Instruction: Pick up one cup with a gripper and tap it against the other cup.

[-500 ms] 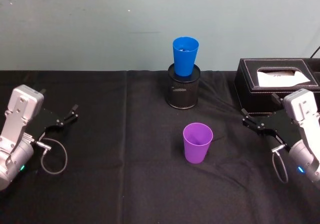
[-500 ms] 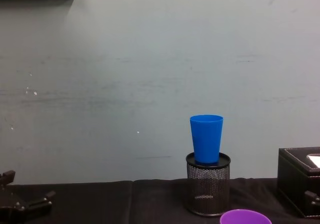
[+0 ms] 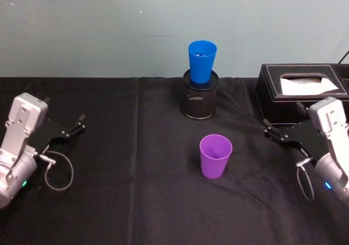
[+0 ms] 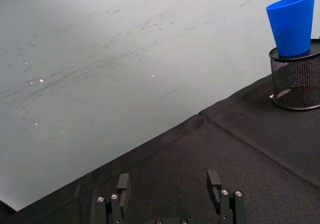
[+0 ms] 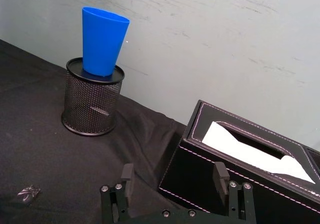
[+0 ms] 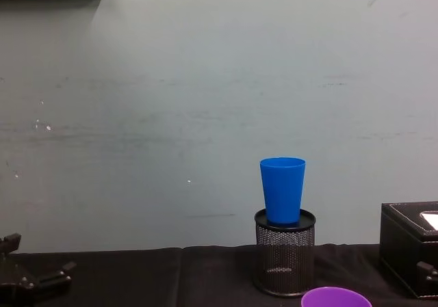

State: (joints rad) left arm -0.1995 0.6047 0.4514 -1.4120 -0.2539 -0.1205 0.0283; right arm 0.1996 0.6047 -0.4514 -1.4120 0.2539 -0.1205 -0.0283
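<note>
The purple cup (image 3: 215, 156) stands upright on the black cloth at the table's middle; its rim (image 6: 336, 298) peeks in at the chest view's lower edge. Behind it the blue cup (image 3: 202, 61) sits upright on the closed top of an upturned black mesh pen holder (image 3: 199, 100), also seen from the wrists (image 4: 292, 24) (image 5: 103, 41). My left gripper (image 3: 80, 123) rests open at the far left, well away from both cups. My right gripper (image 3: 268, 129) is open at the right, about a hand's width to the right of the purple cup, holding nothing.
A black tissue box (image 3: 302, 92) stands at the back right, just behind my right gripper. A pale wall runs close behind the table's far edge.
</note>
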